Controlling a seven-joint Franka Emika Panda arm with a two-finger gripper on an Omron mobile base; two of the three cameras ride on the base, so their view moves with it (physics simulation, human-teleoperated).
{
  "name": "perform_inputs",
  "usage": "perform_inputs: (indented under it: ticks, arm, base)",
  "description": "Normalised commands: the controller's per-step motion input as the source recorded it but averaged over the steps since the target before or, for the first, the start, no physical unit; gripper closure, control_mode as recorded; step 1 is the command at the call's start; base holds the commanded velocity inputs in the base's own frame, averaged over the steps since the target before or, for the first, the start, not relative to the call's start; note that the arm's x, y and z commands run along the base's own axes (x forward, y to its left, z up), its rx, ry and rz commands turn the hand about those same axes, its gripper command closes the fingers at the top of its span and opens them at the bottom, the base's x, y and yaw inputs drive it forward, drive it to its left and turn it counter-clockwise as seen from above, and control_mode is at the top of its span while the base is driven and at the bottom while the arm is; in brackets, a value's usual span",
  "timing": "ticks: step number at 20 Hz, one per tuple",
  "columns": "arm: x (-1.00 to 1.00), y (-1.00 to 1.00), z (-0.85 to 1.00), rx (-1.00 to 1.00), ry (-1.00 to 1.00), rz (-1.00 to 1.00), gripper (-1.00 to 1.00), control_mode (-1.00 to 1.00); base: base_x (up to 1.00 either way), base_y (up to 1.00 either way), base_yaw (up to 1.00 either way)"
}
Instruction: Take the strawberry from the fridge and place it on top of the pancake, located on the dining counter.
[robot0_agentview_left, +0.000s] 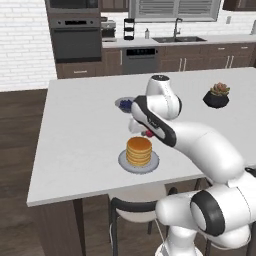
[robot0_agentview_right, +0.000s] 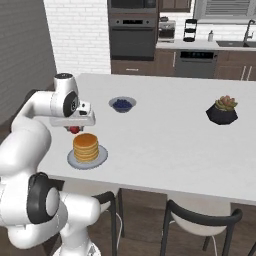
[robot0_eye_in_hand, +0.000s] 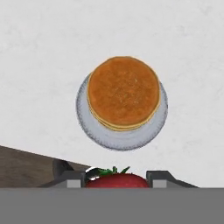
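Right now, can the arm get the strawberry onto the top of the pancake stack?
Probably yes: the end effector holds the strawberry just above and beside the pancake stack, whose top is bare with nothing between.

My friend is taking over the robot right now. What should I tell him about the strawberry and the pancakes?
Gripper: shut on the strawberry, held above the dining counter, just beside the pancake, not yet over it.
Pancake: stacked on its grey plate near the counter's front edge, top bare.
Done: the strawberry is fetched and carried to the counter.
Left: move over the stack, lower, open, and leave the strawberry on top.
Nearby: a bowl of blueberries and a potted plant, both well apart from the plate.
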Motion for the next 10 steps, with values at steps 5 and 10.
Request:
perform_inputs:
  ticks: [5, 10]
  arm:
    - [0.19, 0.0, -0.43, -0.05, 0.0, 0.0, 1.0, -1.0]
    - [0.3, 0.0, -0.34, -0.03, 0.01, 0.0, 1.0, -1.0]
  base:
    - [0.0, 0.0, 0.0]
    - [0.0, 0.0, 0.0]
